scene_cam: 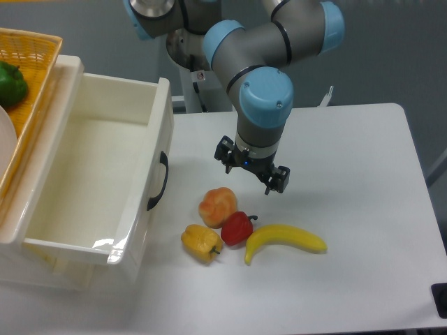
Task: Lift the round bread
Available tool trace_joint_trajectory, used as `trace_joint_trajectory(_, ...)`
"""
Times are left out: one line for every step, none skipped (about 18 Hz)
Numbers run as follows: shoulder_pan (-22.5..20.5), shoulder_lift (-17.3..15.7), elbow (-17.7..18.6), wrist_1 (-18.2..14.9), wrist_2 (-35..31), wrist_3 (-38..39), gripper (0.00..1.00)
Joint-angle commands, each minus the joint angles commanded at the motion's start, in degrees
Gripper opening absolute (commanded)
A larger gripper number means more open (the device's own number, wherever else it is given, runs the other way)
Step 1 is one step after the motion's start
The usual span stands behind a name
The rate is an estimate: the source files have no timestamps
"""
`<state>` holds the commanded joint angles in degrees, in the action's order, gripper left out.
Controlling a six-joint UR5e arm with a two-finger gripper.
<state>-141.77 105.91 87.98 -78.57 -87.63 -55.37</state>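
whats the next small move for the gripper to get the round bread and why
Probably shift the gripper toward the drawer side and farther from the camera until it is over the round bread, then descend. It appears open and empty, off to one side of the bun, and the red bell pepper touches the bread, so centring first matters.

high front view, angled down, table [363, 174]
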Motion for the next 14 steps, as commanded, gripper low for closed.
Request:
trace_joint_trajectory(-0.09, 0.0, -0.09, 0.0, 0.0, 0.0, 1.0)
trace_joint_trajectory(0.0, 0.0, -0.09, 0.09, -0.09, -0.09, 1.0)
trace_joint_trajectory(0.0, -0.09, -0.09, 0.0, 0.0, 0.0, 1.0)
trace_joint_trajectory(-0.09, -0.09, -0.17, 0.0, 0.0, 0.0, 1.0)
trace_joint_trajectory(-0.09, -0.09, -0.18, 0.17, 0.09, 0.09, 1.0)
trace_joint_trajectory(-0.09, -0.09, -0.18, 0.26, 0.09, 0.09, 1.0)
trace_joint_trajectory(0.0, -0.09, -0.18, 0.35, 0.0, 0.26, 1.0)
trace_joint_trajectory(0.09, 0.17, -0.09, 0.35, 0.09, 0.44, 1.0)
trace_joint_trajectory(0.17, 0.26, -0.09, 0.35, 0.0, 0.61, 1.0)
trace_joint_trajectory(0.18, 0.26, 0.09, 0.7, 0.0, 0.7, 1.0)
trace_joint_trajectory(0.18, 0.35, 0.52, 1.23, 0.0, 0.7, 1.0)
trace_joint_trajectory(0.18, 0.35, 0.96, 1.58, 0.0, 0.7, 1.0)
trace_joint_trajectory(0.09, 0.35, 1.31, 1.58, 0.09, 0.79, 1.0)
trace_joint_trajectory(0.09, 0.35, 1.67, 1.67, 0.09, 1.23, 1.0)
